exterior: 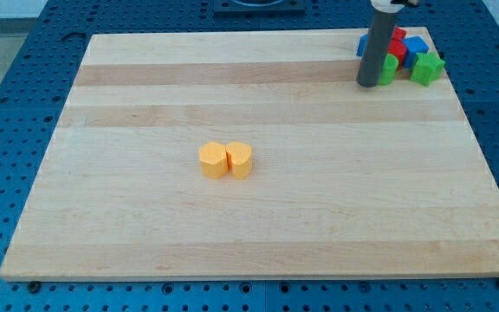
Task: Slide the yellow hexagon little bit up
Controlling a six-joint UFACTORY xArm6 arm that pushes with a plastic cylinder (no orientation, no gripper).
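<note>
A yellow hexagon block (213, 160) lies near the middle of the wooden board (258, 217), touching a second yellow block (241, 159) with a rounded, heart-like shape on its right. My tip (369, 84) rests on the board at the view's top right, far from both yellow blocks, up and to their right. The dark rod stands upright above the tip and hides part of the block cluster behind it.
A cluster of blocks sits at the board's top right corner: a red block (395, 43), a blue block (417, 46), a green block (389, 69) right beside my tip and a green star-like block (427, 69). A blue perforated table (7, 104) surrounds the board.
</note>
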